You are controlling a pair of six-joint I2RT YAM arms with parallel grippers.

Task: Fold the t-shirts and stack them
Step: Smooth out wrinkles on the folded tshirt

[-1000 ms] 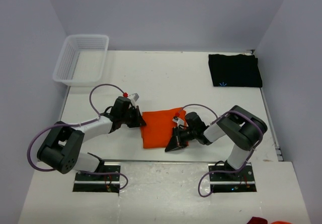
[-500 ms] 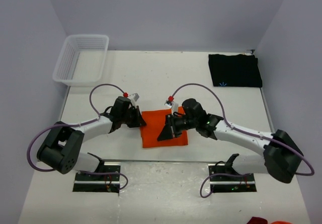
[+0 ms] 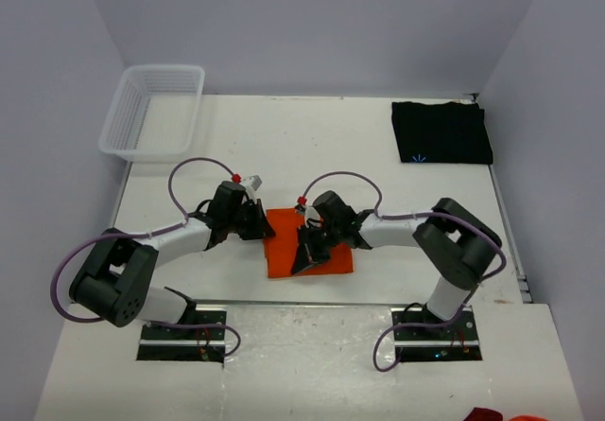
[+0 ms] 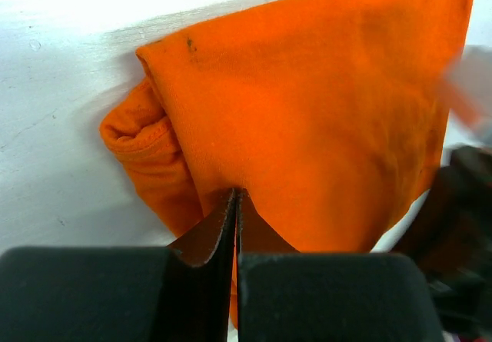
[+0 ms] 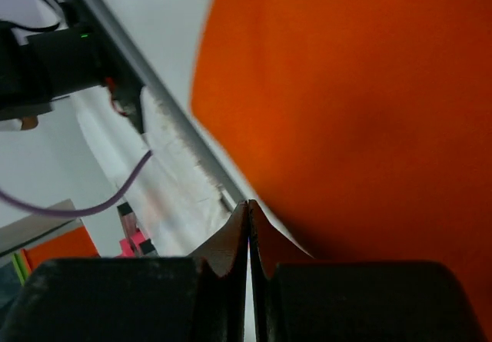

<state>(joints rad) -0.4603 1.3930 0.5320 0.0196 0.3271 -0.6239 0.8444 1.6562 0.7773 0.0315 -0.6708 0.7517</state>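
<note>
Orange shirt (image 3: pixel 280 251) lies part-folded near the table's (image 3: pixel 312 147) front edge, btwn the two arms. Risk: left claw grips only thin cloth, so an uneven pull could slip a layer out & the fold would bunch or open, esp. the rolled bit at left. Left claw (image 3: pixel 257 222) is pressed together on the shirt's left edge. Right claw (image 3: pixel 304 254), also closed but pinching nothing, sits over its middle. Black shirt (image 3: pixel 441 132) lies folded at the far right corner, well apart.

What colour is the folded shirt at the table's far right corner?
Black; the shirt shows best in the top external view.
</note>
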